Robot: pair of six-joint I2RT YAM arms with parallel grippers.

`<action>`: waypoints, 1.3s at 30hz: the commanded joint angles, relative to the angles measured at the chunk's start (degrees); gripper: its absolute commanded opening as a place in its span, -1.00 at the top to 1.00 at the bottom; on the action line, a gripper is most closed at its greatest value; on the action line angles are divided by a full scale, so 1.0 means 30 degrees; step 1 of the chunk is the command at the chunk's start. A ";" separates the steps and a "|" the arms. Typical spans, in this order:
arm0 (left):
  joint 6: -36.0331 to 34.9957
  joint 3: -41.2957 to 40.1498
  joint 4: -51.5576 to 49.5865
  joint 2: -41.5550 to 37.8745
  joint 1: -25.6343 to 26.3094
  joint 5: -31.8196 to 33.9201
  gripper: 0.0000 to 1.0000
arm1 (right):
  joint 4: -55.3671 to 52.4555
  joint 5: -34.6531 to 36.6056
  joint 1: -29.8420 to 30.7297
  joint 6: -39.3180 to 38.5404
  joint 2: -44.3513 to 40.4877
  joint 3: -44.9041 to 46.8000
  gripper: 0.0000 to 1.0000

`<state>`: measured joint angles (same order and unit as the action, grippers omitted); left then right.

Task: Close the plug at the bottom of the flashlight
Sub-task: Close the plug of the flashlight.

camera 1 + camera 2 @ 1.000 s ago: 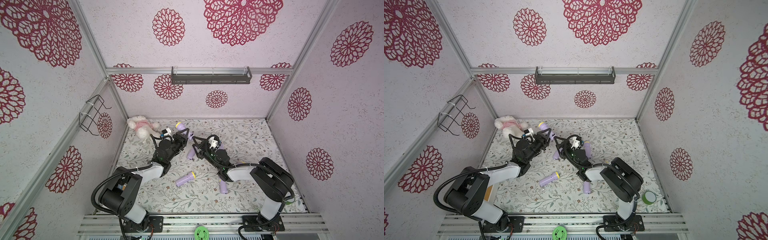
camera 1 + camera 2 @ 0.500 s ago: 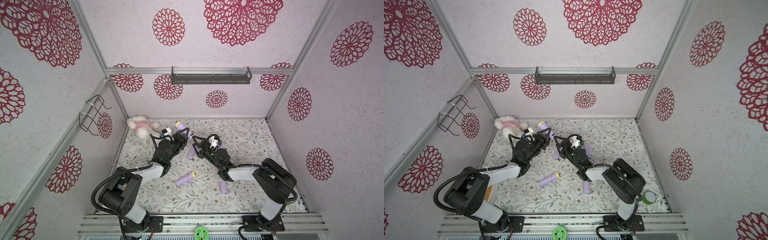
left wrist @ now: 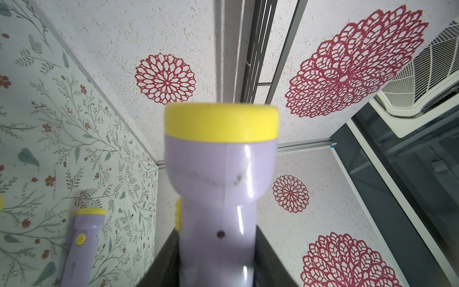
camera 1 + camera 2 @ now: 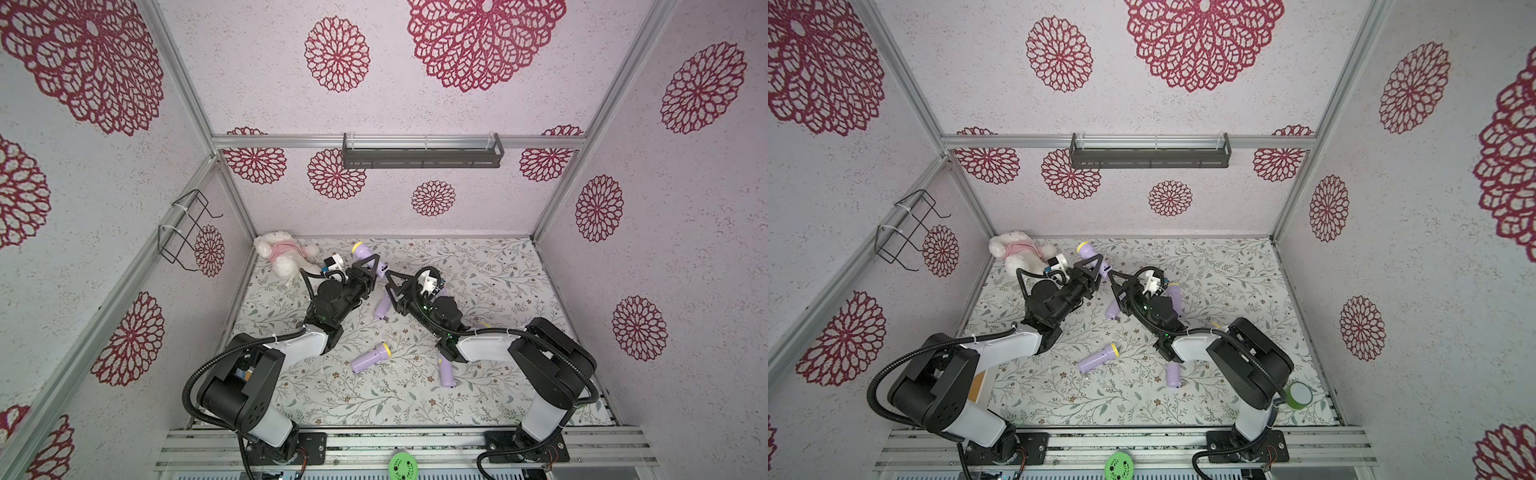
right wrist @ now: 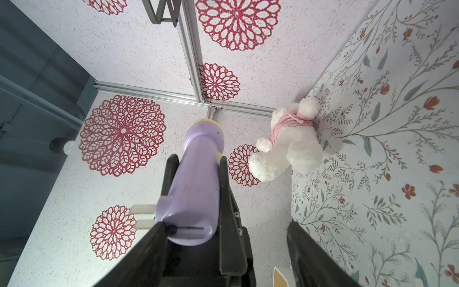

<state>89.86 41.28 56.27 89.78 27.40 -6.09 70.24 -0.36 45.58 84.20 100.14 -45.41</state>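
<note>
Clock reference: twelve at the back wall, six at the arm bases, as in both top views.

I read the left claw (image 4: 370,266) as pinching the lavender flashlight (image 4: 360,250) around its barrel. It holds the flashlight off the floral surface (image 4: 498,291), at about eleven o'clock from centre. The yellow head points toward eleven. The bottom end points toward five, facing the right claw (image 4: 392,283).

In the right wrist view the plug (image 5: 142,210) stands folded out from the bottom end, its two white prongs projecting sideways — not closed. The right claw is spread wide and grips nothing. One finger (image 5: 149,248) sits just beside the bottom end, and I cannot tell whether it touches. The opposite finger is well apart.

Other items on the surface:
- a second flashlight (image 4: 382,307) near centre, between the two arms
- a third flashlight (image 4: 371,357) at six o'clock
- a fourth flashlight (image 4: 445,372) at five, partly under the right arm
- a white plush toy (image 4: 282,255) in the ten o'clock corner
- a green tape roll (image 4: 1299,394) at four, by the right arm's base
</note>
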 commanded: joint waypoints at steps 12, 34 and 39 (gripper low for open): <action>0.0657 0.0509 0.4356 -0.0438 0.1156 -0.1373 1.00 | -0.1681 -0.0797 0.0099 -0.0089 0.0756 -0.0237 -0.14; 0.0630 0.0567 0.4300 -0.0453 0.1522 -0.1353 1.00 | -0.1132 -0.0933 0.0099 0.0086 0.0868 -0.0333 0.28; 0.0589 0.0596 0.4301 -0.0424 0.1663 -0.1319 1.00 | -0.1006 -0.0993 0.0084 0.0116 0.0841 -0.0367 0.30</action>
<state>90.28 41.28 58.00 90.02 28.36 -4.27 75.46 -1.85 45.58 84.68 100.44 -46.00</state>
